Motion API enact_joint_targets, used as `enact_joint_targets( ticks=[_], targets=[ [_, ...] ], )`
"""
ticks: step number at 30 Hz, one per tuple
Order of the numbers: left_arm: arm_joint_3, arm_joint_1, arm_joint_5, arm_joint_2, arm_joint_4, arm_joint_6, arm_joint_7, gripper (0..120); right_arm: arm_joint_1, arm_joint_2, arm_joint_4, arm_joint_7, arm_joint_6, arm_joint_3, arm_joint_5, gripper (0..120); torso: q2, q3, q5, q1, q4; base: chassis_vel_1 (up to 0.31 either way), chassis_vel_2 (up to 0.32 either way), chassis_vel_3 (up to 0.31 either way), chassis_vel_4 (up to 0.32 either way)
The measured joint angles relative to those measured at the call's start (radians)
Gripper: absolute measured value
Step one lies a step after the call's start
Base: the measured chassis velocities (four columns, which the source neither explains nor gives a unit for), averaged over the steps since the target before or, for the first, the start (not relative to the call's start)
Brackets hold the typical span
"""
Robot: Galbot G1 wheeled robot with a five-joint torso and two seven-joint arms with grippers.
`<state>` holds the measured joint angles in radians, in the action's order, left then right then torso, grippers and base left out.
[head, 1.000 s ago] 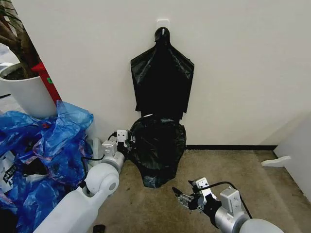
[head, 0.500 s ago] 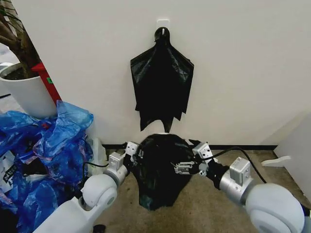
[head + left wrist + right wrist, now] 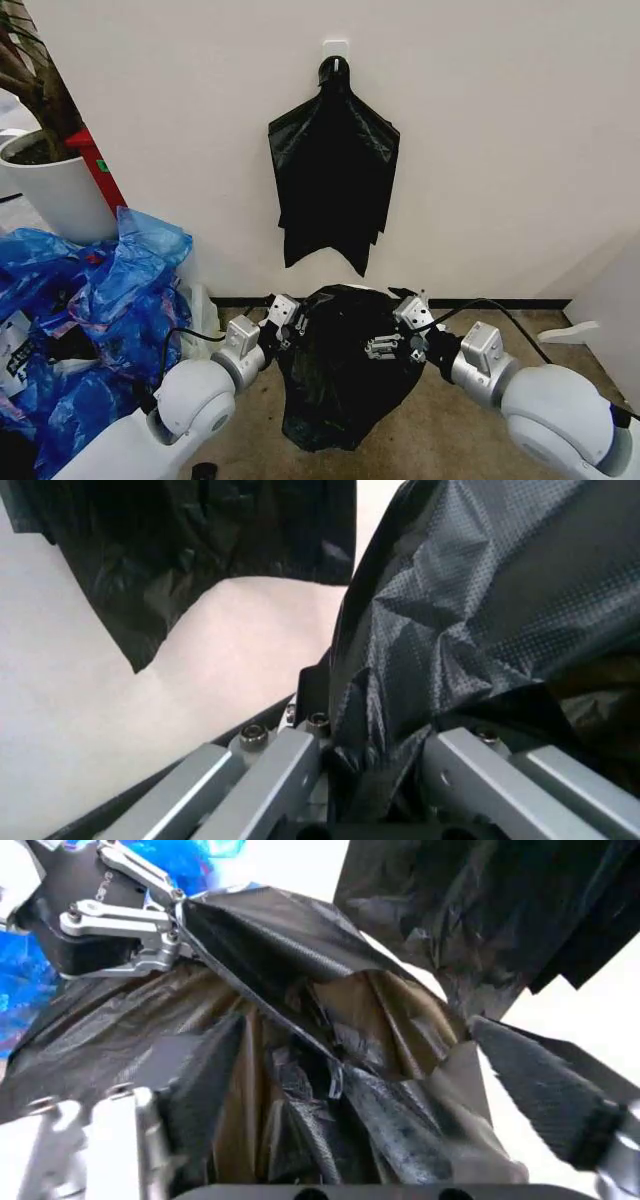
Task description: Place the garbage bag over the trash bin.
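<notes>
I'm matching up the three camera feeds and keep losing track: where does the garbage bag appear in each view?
Head view: the garbage bag hangs low at centre, between the left gripper and the right gripper.
Left wrist view: the bag covers the right side, pinched between the fingers.
Right wrist view: its opened mouth spreads across the middle.
Shared landmark: the black bundle on the wall.

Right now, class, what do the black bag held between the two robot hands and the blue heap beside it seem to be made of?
The black garbage bag, stretched between the left hand and right hand, looks like thin plastic film: glossy, creased, finely embossed up close. The blue heap of bags looks like thin, crinkled, shiny plastic too.
</notes>
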<state>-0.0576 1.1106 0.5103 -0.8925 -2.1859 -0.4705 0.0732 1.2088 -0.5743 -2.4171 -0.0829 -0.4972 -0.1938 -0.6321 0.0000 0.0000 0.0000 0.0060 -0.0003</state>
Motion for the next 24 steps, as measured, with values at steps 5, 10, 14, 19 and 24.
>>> enact_joint_targets(
  ticks=[5,10,14,19,24],
  targets=[
    [0.001,0.002,-0.008,0.0,0.002,-0.002,-0.007,1,0.006,0.007,-0.012,-0.021,0.003,-0.001,-0.038,64,0.0,0.0,0.0,0.0,0.0,0.0,0.0,0.0,0.0],
    [0.003,0.001,-0.015,0.001,0.001,-0.005,-0.013,1,0.005,0.008,-0.015,-0.051,0.014,-0.001,-0.09,43,0.0,0.0,0.0,0.0,0.0,0.0,0.0,0.0,0.0],
    [0.003,0.007,-0.022,0.0,0.006,-0.004,-0.017,1,0.005,0.007,-0.02,-0.078,0.016,-0.001,-0.131,31,0.0,0.0,-0.0001,0.0,0.0001,0.0,0.0,0.0,0.0],
    [0.007,0.01,-0.034,-0.003,0.006,-0.002,-0.034,1,0.003,0.015,-0.019,-0.084,0.019,-0.004,-0.14,10,0.0,0.0,0.0,0.0,0.0,0.0,0.0,0.0,0.0],
    [0.008,0.015,-0.044,-0.005,0.005,0.002,-0.051,1,-0.002,0.02,-0.008,-0.085,0.026,-0.006,-0.141,0,0.0,0.0,0.0001,0.0,0.0,0.0,0.0,0.0,0.0]
  ],
)
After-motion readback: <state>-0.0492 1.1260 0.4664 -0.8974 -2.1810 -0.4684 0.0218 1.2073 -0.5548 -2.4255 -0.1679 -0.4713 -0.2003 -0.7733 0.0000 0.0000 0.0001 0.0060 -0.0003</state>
